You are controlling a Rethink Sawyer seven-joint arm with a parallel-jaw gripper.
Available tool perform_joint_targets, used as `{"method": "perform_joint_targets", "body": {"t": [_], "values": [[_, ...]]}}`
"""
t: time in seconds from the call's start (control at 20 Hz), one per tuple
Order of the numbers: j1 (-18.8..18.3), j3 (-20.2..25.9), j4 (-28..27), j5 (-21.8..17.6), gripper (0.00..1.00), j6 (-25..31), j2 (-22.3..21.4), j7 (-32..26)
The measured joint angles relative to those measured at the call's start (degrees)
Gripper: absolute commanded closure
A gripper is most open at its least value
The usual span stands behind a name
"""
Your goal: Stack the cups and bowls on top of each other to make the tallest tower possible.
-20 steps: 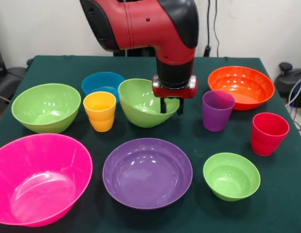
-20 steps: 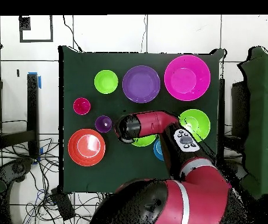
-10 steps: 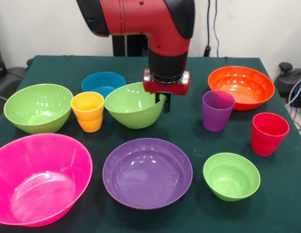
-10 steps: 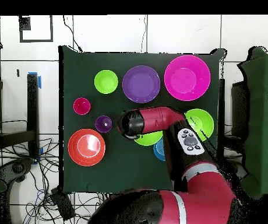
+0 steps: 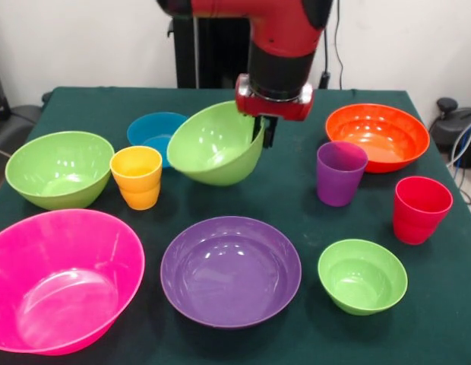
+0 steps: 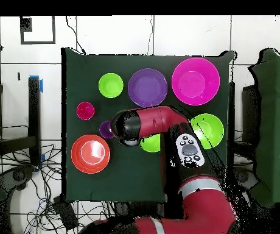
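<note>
listing near to far on green cloth table [image 5: 311,198], no readable writing or labels anywhere: hot pink bowl [image 5: 61,281], wide purple bowl [image 5: 230,271], small lime bowl [image 5: 362,275] in front row; red cup [image 5: 421,209], purple cup [image 5: 340,172], yellow-orange cup [image 5: 137,176], large lime bowl [image 5: 59,169] mid row; lime bowl [image 5: 215,144] tilted, raised off cloth, rim clamped in gripper [image 5: 263,131]; blue bowl [image 5: 154,131] partly hidden behind it; orange-red bowl [image 5: 377,137] far right.
</note>
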Motion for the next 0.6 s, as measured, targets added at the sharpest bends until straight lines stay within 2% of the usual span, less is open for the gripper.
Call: {"method": "perform_joint_targets", "body": {"t": [0.35, 0.6], "values": [[3.1, -1.1, -0.2, 0.5, 1.0, 2.2, -2.1, 0.0], [9.7, -4.9, -2.2, 0.5, 1.0, 4.0, -3.1, 0.0]]}}
